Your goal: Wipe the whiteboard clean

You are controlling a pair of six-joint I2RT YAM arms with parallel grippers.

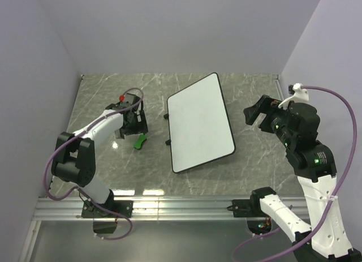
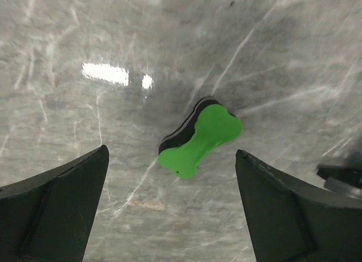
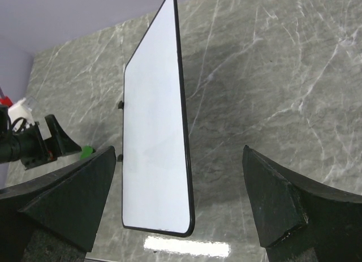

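The whiteboard (image 1: 199,122) stands at a slant in the middle of the marble table, white, black-rimmed, with no marks that I can see; it also fills the centre of the right wrist view (image 3: 154,126). A small green eraser block (image 1: 139,140) with a black underside lies on the table left of the board. It sits free on the marble (image 2: 199,138), just ahead of the gap between my left fingers. My left gripper (image 1: 129,121) hangs open over it (image 2: 172,177). My right gripper (image 1: 255,110) hovers open beyond the board's right edge, holding nothing (image 3: 180,183).
The grey marble tabletop (image 1: 249,177) is walled in pale lilac on three sides. A metal rail (image 1: 186,205) runs along the near edge, carrying both arm bases. Purple cables loop from each arm.
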